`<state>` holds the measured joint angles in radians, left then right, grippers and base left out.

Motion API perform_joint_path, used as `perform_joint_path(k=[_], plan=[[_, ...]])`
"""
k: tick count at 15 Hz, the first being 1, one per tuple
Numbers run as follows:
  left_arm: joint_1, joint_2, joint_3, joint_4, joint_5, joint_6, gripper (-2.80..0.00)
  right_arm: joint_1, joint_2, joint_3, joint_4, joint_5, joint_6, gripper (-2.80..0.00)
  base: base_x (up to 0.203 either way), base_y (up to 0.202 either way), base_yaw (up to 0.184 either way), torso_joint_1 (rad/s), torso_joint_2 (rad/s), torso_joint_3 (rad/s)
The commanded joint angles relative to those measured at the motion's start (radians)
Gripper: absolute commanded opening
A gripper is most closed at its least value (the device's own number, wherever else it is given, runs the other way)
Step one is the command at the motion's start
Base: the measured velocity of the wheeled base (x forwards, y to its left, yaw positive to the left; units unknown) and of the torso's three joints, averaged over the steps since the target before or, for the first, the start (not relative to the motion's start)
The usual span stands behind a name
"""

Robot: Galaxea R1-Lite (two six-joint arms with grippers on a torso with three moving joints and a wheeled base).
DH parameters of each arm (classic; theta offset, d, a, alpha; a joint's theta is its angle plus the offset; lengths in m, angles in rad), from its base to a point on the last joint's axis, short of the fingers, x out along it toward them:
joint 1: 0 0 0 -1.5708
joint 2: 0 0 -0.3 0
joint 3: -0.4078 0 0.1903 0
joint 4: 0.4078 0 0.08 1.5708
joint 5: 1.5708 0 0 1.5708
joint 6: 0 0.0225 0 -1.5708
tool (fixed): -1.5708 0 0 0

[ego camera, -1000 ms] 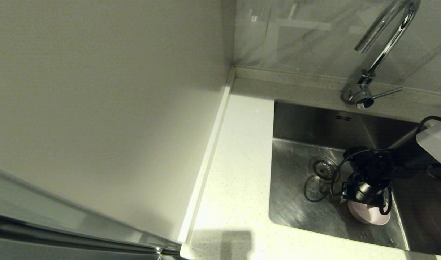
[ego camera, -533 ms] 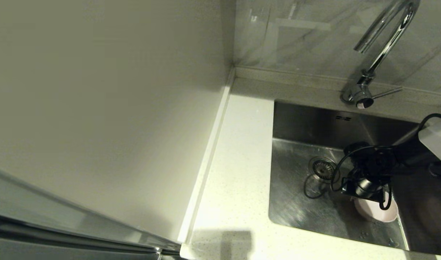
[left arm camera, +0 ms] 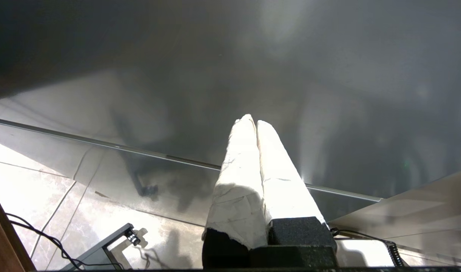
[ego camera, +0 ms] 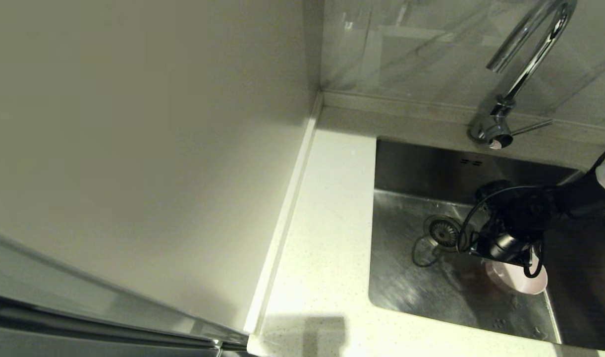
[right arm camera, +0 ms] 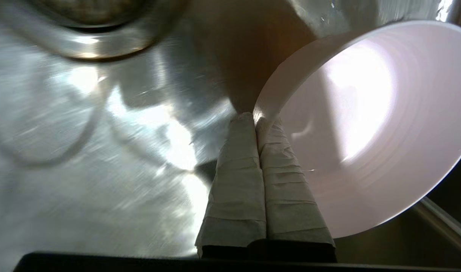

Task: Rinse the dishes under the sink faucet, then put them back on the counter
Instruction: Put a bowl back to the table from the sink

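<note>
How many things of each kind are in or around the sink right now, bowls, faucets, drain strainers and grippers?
Bowls: 1, the pink bowl pinched at its rim
Faucets: 1, the faucet
Drain strainers: 1, the drain strainer in the sink
Grippers: 2, the right gripper in the sink, the left gripper parked away
Total: 5

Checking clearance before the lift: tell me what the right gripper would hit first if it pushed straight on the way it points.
The right gripper, jaws shut on the pink bowl's rim, points down into the sink. Straight ahead lies the steel floor near the drain strainer; depth is unclear.
</note>
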<state>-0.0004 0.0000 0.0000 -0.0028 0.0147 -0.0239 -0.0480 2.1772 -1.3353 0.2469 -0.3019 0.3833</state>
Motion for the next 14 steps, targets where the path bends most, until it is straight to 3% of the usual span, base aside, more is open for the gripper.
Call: perform_joint_path(k=[1, 5, 9, 11, 14], plan=[[0.000, -0.004, 0.000, 0.000, 0.001, -0.001, -2.80, 0.036, -0.112, -0.001, 0.024, -0.002, 0.003, -2.80, 0.000, 0.000, 0.000, 0.000, 0.00, 0.000], [0.000, -0.004, 0.000, 0.000, 0.001, -0.001, -2.80, 0.100, -0.328, -0.023, 0.156, -0.004, 0.003, -2.80, 0.000, 0.000, 0.000, 0.000, 0.00, 0.000], [0.000, -0.004, 0.000, 0.000, 0.001, -0.001, -2.80, 0.089, -0.572, -0.090, 0.380, -0.054, 0.001, -2.80, 0.000, 0.000, 0.000, 0.000, 0.00, 0.000], [-0.001, -0.003, 0.000, 0.000, 0.001, -0.001, -2.80, 0.016, -0.656, -0.099, 0.469, -0.115, -0.007, -2.80, 0.000, 0.000, 0.000, 0.000, 0.00, 0.000], [0.000, -0.003, 0.000, 0.000, 0.001, 0.000, -2.80, -0.200, -0.659, -0.083, 0.511, -0.131, -0.037, -2.80, 0.000, 0.000, 0.000, 0.000, 0.00, 0.000]])
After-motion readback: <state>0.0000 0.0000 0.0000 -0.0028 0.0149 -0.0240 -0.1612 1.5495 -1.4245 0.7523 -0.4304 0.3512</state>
